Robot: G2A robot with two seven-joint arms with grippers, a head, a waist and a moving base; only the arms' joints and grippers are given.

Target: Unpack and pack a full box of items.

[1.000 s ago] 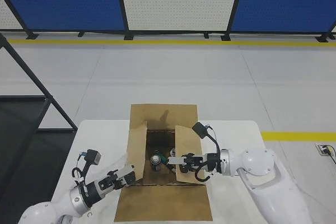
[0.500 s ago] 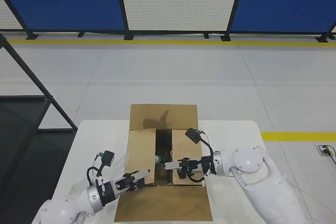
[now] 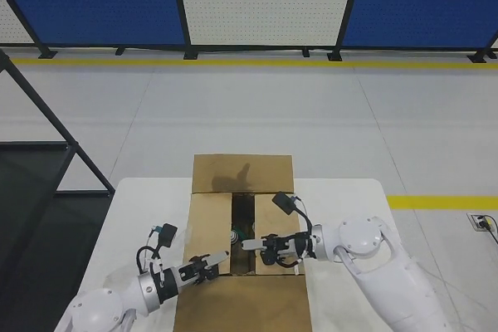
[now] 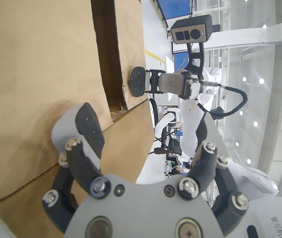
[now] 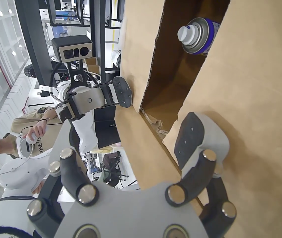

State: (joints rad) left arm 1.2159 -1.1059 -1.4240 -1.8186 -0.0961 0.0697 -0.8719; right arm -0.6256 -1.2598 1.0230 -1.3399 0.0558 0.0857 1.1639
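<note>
Two arms meet over one cardboard box (image 3: 242, 173), which sits mid-table with its back and front flaps open and its side flaps folded in, so I take this for the closing end of the packing. The left side flap (image 3: 207, 224) and the right side flap (image 3: 274, 217) lie almost level, with a narrow dark gap between them. Each is held down from its own side. The left gripper (image 4: 146, 144) is spread wide and grips nothing, with one finger pad flat on its flap. Opposite it, the right gripper (image 5: 131, 154) does likewise, wide and empty, one pad bearing on the cardboard. A flat push rather than a pinch seems the sensible way to coax board down. Through the gap a spray can (image 5: 195, 37) stands upright inside the box, white cap up. Beneath it all is a white table (image 3: 141, 207). Around that are pale grey floor, a yellow line (image 3: 232, 61), blue and white partitions (image 3: 100, 21), and a dark frame (image 3: 33, 166) on the robot's left.
</note>
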